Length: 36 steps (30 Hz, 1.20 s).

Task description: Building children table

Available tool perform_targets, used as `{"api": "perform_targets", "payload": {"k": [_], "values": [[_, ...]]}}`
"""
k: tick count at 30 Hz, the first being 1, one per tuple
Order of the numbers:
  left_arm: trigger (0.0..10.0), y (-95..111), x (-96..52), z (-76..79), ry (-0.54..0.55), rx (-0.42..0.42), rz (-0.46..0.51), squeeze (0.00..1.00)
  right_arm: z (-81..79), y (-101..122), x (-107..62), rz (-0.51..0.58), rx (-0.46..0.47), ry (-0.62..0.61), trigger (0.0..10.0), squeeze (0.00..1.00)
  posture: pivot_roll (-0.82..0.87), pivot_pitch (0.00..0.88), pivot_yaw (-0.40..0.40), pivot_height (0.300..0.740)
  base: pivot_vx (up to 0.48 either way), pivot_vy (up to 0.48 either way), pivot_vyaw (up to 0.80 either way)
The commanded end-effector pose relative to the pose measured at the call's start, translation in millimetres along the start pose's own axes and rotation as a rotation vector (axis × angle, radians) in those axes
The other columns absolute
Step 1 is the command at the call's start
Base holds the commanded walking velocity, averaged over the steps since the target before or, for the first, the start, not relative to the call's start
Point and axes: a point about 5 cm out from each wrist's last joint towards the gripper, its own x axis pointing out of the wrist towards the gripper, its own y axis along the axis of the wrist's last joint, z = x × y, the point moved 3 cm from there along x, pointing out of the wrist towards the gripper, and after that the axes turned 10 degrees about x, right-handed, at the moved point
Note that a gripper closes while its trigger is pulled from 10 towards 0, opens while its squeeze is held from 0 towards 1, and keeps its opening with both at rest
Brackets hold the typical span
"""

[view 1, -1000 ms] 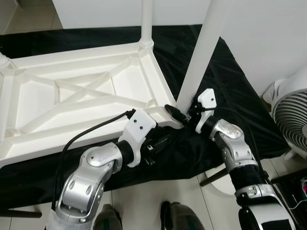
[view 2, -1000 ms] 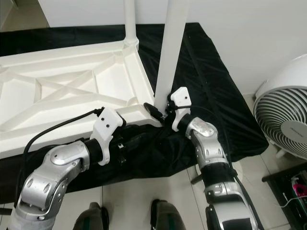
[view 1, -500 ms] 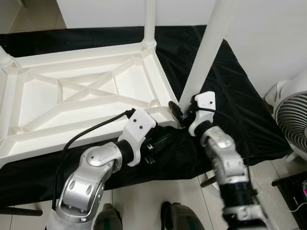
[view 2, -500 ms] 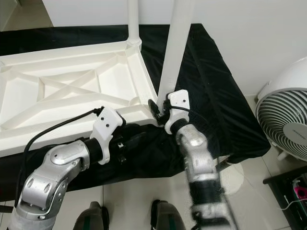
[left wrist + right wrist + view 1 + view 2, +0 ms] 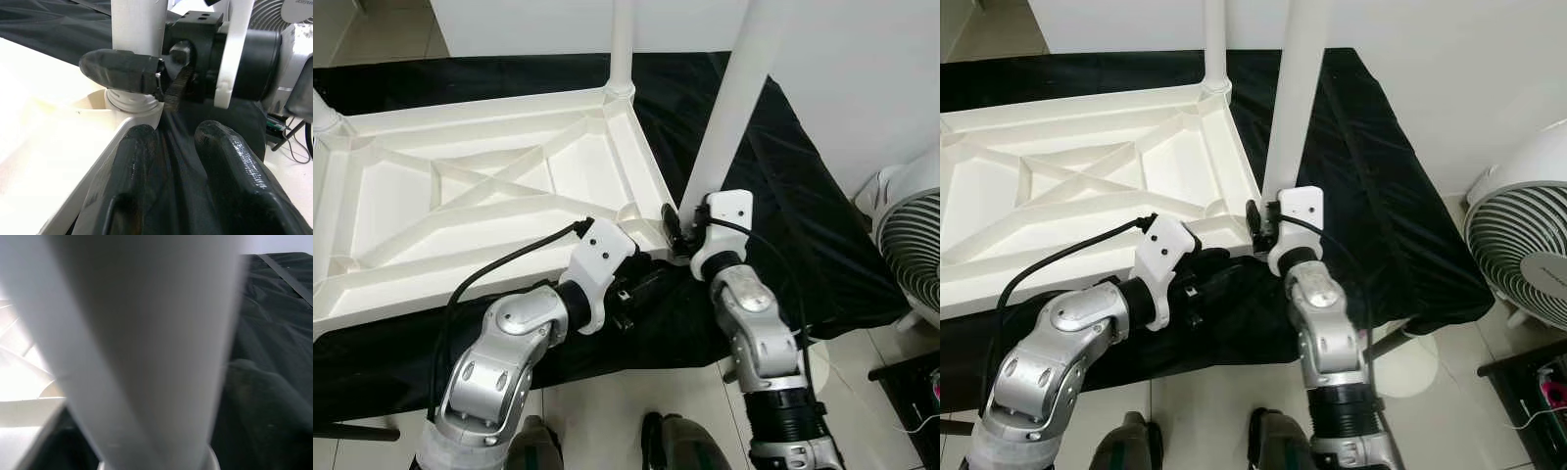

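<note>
Table leg (image 5: pixel 729 108) at tabletop (image 5: pixel 372 284) corner.

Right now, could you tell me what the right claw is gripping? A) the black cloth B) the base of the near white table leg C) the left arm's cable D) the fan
B: the right claw closes around the white table leg just above its socket in the upturned tabletop.

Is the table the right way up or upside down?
Upside down. The white table lies on the black cloth with its ribbed underside showing, and its leg pokes upward at the corner where the right gripper is.
</note>
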Motion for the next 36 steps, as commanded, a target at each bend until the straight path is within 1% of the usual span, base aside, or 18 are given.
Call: {"api": "perform_targets", "payload": {"k": [1,2,3,4,5,6,7,8,9,11,14,16,17,23,25,34,35,36], "values": [[10.0,-4.8,-0.2,-12.8,0.144,0.006,-0.037,0.00,0.0,3.7,0.6,0.004,0.004,0.043,10.0,1.00,-0.05,0.097,-0.022,0.740,0.000,0.000,0.00],[10.0,-4.8,-0.2,-12.8,0.144,0.006,-0.037,0.00,0.0,3.7,0.6,0.004,0.004,0.043,10.0,1.00,-0.05,0.097,-0.022,0.740,0.000,0.000,0.00],[10.0,-4.3,-0.2,-13.5,0.144,0.008,-0.035,0.00,-0.8,4.0,1.2,-0.013,0.004,0.078,10.0,1.00,-0.05,0.097,-0.022,0.740,0.000,0.000,0.00],[10.0,-4.1,-0.1,-14.0,0.143,0.012,-0.034,0.00,-0.5,5.4,2.2,-0.019,-0.002,0.115,10.0,0.06,-0.05,0.099,-0.017,0.740,0.000,0.000,0.00],[10.0,-4.1,-0.1,-14.0,0.143,0.012,-0.034,0.00,-0.5,5.4,2.2,-0.019,-0.002,0.115,10.0,0.06,-0.05,0.099,-0.017,0.740,0.000,0.000,0.00],[10.0,-4.0,-0.1,-13.8,0.139,0.014,-0.035,0.00,-1.7,5.1,3.1,-0.037,-0.007,0.175,10.0,0.00,-0.05,0.098,-0.015,0.740,0.000,0.000,0.00],[10.0,-4.0,-0.1,-13.8,0.139,0.014,-0.035,0.00,-1.7,5.1,3.1,-0.037,-0.007,0.175,10.0,0.00,-0.05,0.098,-0.015,0.740,0.000,0.000,0.00],[10.0,-3.8,-0.2,-14.3,0.138,0.016,-0.035,0.00,-3.3,5.6,4.2,-0.047,-0.033,0.251,10.0,0.00,-0.05,0.099,-0.008,0.740,0.000,0.000,0.00],[10.0,-3.8,-0.2,-14.3,0.138,0.016,-0.035,0.00,-3.3,5.6,4.2,-0.047,-0.033,0.251,10.0,0.00,-0.05,0.099,-0.008,0.740,0.000,0.000,0.00],[10.0,-3.5,0.0,-14.8,0.136,0.020,-0.035,0.00,-4.6,5.4,6.3,-0.066,-0.080,0.370,10.0,0.00,-0.05,0.097,-0.006,0.740,0.000,0.000,0.00],[10.0,-3.5,0.0,-14.8,0.136,0.020,-0.035,0.00,-4.6,5.4,6.3,-0.066,-0.080,0.370,10.0,0.00,-0.05,0.097,-0.006,0.740,0.000,0.000,0.00],[10.0,-3.0,-0.7,-14.0,0.127,0.024,-0.036,0.00,-4.1,3.3,10.2,-0.096,-0.134,0.484,10.0,0.00,-0.04,0.102,-0.001,0.740,0.000,0.000,0.00],[10.0,-3.1,-1.6,-14.2,0.126,0.025,-0.038,0.00,-1.5,2.2,13.4,-0.110,-0.159,0.515,10.0,0.00,-0.03,0.102,-0.003,0.740,0.000,0.000,0.00],[10.0,-3.4,-3.4,-15.4,0.133,0.027,-0.042,0.00,2.6,-0.6,18.1,-0.136,-0.183,0.559,10.0,0.00,-0.02,0.102,-0.004,0.740,0.000,0.000,0.00],[10.0,-3.0,-4.6,-15.3,0.140,0.026,-0.043,0.00,5.7,-5.1,22.3,-0.165,-0.184,0.583,10.0,0.00,-0.01,0.101,-0.006,0.740,0.000,0.000,0.00],[10.0,-3.1,-6.5,-16.2,0.146,0.026,-0.046,0.00,8.0,-9.6,24.2,-0.181,-0.192,0.597,9.8,0.00,0.00,0.100,-0.001,0.740,0.000,0.000,0.00],[10.0,-3.2,-7.0,-16.6,0.147,0.027,-0.047,0.00,9.0,-10.3,23.7,-0.178,-0.189,0.601,4.9,0.00,0.00,0.101,0.003,0.740,0.000,0.000,0.00],[10.0,-3.2,-7.0,-16.6,0.147,0.027,-0.047,0.00,9.0,-10.3,23.7,-0.178,-0.189,0.601,4.9,0.00,0.00,0.101,0.003,0.740,0.000,0.000,0.00]]}}
